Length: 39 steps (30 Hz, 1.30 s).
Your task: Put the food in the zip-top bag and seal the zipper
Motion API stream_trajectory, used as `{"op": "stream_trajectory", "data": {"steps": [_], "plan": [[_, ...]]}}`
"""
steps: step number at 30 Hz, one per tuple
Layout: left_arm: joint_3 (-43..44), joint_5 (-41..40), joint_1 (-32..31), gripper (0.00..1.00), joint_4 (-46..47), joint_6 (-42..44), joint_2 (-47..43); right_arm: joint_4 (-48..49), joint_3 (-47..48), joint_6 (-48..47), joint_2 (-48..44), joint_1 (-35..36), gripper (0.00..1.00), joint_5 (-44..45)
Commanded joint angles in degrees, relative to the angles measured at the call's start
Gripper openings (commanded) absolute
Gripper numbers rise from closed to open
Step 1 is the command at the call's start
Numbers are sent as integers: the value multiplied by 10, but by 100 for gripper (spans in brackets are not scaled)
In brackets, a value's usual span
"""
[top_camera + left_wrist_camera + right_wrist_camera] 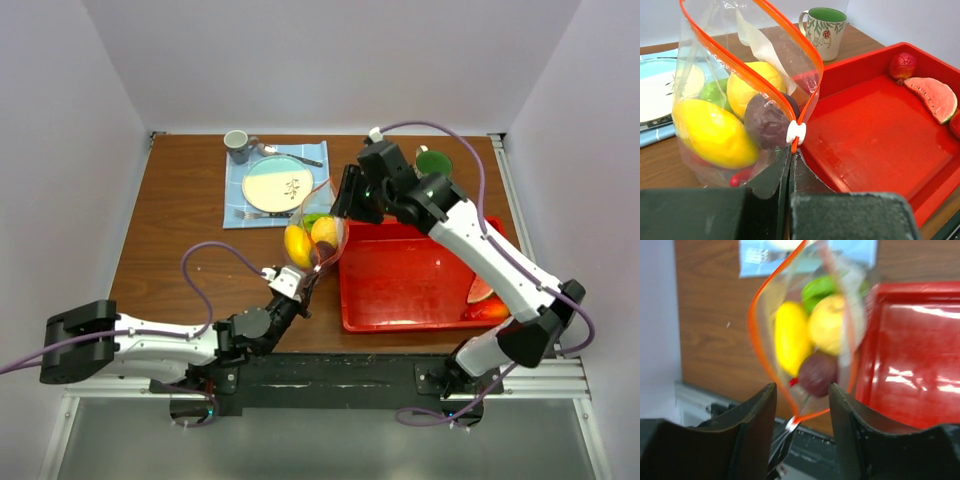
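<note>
The clear zip-top bag [315, 232] stands open left of the red tray, with its orange-red zipper [747, 75] spread in a loop and a white slider [796, 132] at the near corner. The food inside is a yellow lemon [710, 132], another yellow piece [752, 82], a green piece [714, 92], a dark purple piece [767, 120] and a small red bit [740, 177]. My left gripper [303, 283] [789, 152] is shut on the bag's near corner just under the slider. My right gripper [340, 210] [802, 395] is open above the bag's mouth [805, 340], touching nothing.
The red tray [400, 285] lies to the right, holding a watermelon slice [935, 97] and a red fruit [902, 65]. A green-filled cup [433, 160] stands behind it. A blue mat with a plate [278, 184], a fork and a grey mug [238, 145] lies at the back.
</note>
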Motion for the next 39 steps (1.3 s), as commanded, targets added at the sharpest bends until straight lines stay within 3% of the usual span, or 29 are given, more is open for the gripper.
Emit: {"op": "stream_trajectory", "data": {"steps": [1, 2, 5, 11, 14, 21, 30, 33, 39], "plan": [[36, -18, -2, 0, 49, 9, 23, 9, -45, 66, -26, 71, 46, -28], [39, -19, -2, 0, 52, 9, 28, 6, -55, 80, -37, 79, 40, -33], [48, -14, -2, 0, 58, 15, 36, 18, -108, 134, -60, 94, 34, -60], [50, -9, -2, 0, 63, 15, 40, -4, -140, 188, -65, 101, 36, -70], [50, -6, -2, 0, 63, 15, 40, -9, -135, 208, -62, 101, 44, -63], [50, -2, -2, 0, 67, 14, 44, 11, -145, 256, -56, 101, 45, -72], [55, 3, -2, 0, 72, 23, 47, 8, -145, 282, -61, 101, 41, -54], [53, 4, -2, 0, 72, 24, 47, 9, -148, 288, -60, 101, 34, -52], [52, 9, -3, 0, 68, 20, 44, 13, -145, 290, -54, 94, 29, -50]]}}
